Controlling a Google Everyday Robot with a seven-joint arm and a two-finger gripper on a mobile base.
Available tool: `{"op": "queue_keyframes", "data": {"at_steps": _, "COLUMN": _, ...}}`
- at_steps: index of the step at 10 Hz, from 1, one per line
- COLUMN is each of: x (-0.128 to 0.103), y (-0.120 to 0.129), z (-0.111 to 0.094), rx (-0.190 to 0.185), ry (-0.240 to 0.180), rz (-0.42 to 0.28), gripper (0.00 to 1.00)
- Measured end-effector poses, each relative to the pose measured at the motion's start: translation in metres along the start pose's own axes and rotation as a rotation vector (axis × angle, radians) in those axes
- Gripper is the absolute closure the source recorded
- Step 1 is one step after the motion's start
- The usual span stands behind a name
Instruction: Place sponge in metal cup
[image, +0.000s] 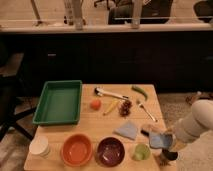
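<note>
Hand (165, 143) low at the desk's (90, 127) near right corner, closed on the sponge (158, 140), one only, lifted off the desk. One metal cup (169, 155) just below the hand, at the desk edge.

Count, working away from the hand:
- one green cup (141, 151), just left of the hand
- one pale blue cloth (128, 130), up and left
- two bowls further left: one maroon (110, 150), one orange (76, 149)
- one white cup (39, 146), far left corner
- one green tray (59, 102), far left, back
- one fork (146, 110), above the hand
- one green pepper (140, 92), beyond the fork
- one small orange fruit (95, 104), mid-desk

Desk is light wood. Behind it a long dark counter (105, 50); dim room, warm light.
</note>
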Motion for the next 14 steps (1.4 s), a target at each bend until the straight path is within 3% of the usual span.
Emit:
{"op": "queue_keyframes", "data": {"at_steps": 5, "x": 0.017, "y": 0.016, "z": -0.006, "rx": 0.036, "ry": -0.016, "rz": 0.071, "gripper": 1.0}}
{"op": "queue_keyframes", "data": {"at_steps": 14, "x": 0.03, "y": 0.034, "z": 0.0, "rx": 0.033, "ry": -0.031, "rz": 0.121, "gripper": 1.0}}
